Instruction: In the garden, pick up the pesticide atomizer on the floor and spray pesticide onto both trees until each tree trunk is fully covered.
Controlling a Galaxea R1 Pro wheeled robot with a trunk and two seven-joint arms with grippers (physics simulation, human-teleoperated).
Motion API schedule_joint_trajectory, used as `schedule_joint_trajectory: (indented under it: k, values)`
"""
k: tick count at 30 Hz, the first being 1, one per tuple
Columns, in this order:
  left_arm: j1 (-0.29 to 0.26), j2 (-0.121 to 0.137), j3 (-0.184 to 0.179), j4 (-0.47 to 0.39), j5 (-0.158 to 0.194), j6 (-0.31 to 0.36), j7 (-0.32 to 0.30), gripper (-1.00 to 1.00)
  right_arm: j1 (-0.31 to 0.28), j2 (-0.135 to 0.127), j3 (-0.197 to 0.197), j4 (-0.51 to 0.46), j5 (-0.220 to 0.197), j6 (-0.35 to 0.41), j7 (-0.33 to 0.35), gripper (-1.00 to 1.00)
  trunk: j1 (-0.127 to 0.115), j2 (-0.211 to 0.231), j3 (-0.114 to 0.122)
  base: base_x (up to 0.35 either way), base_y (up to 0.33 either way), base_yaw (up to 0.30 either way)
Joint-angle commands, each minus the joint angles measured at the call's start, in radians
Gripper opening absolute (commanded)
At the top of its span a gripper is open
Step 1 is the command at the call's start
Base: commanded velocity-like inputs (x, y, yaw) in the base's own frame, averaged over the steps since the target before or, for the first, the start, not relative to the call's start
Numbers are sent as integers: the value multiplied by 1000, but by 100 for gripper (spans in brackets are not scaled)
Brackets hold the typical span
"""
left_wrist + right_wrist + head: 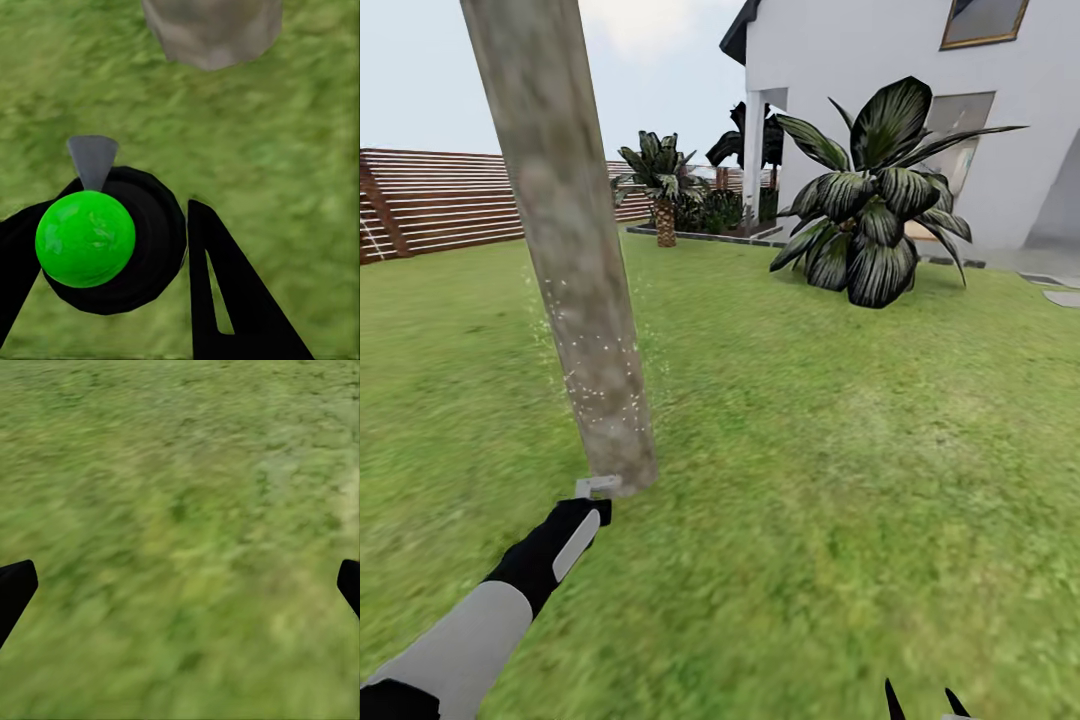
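Blurry green grass lawn (840,450) runs to a brown slatted fence (440,200). The left gripper (112,247) pinches the green-topped atomizer (85,238) near the speckled pale grey-beige tree trunk (575,270). The right gripper (180,585) has its fingers spread. No readable writing.

Green lawn (840,420); brown slatted fence (440,200) far left; white house (860,60) with windows far right; pale sky.

You are in a residential garden. Note the grass lawn (840,450), slatted wooden fence (440,200) and white house (840,60)
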Motion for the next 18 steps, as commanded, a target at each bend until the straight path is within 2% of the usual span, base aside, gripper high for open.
schedule_joint_trajectory:
  k: [1, 5, 7, 10, 12, 15, 16, 18]
  values:
    - [0, -2, -1, 1, -5, 1, 0, -100, 0, -1, 0, 0, 0, 0, 0, 100, 0, 0, 0, 27, -61, 35]
    - [-12, -3, -1, -22, -8, 14, 2, -100, 0, -1, 0, 0, 0, 0, 0, 100, 0, 0, 0, 6, -15, 9]
    - [-25, -5, 0, -27, -7, 26, 49, -100, 0, -1, 0, 0, 0, 0, 0, 100, 0, 0, 0, 1, -2, 1]
    - [-101, -9, 2, -32, 6, 100, 133, -100, 0, -1, 0, 0, 0, 0, 0, 100, 0, 0, 0, 0, 0, 0]
    - [-162, -10, 2, -37, 6, 155, 146, -100, 0, -1, 0, 0, 0, 0, 0, 100, 0, 0, 0, 0, 0, 0]
    - [-197, -6, 2, -40, 3, 195, 150, -100, 0, -1, 1, 0, 0, 0, 0, 100, 0, 0, 0, 0, 0, 0]
    - [-205, 3, 11, -41, 4, 201, 152, -100, 0, -1, 0, 0, 0, 0, 0, 100, 0, 0, 0, 0, 0, 0]
    - [-208, 11, 70, -41, 2, 205, 152, -100, 0, -1, 0, 0, 0, 0, 0, 100, 0, 0, 0, 0, 0, 0]
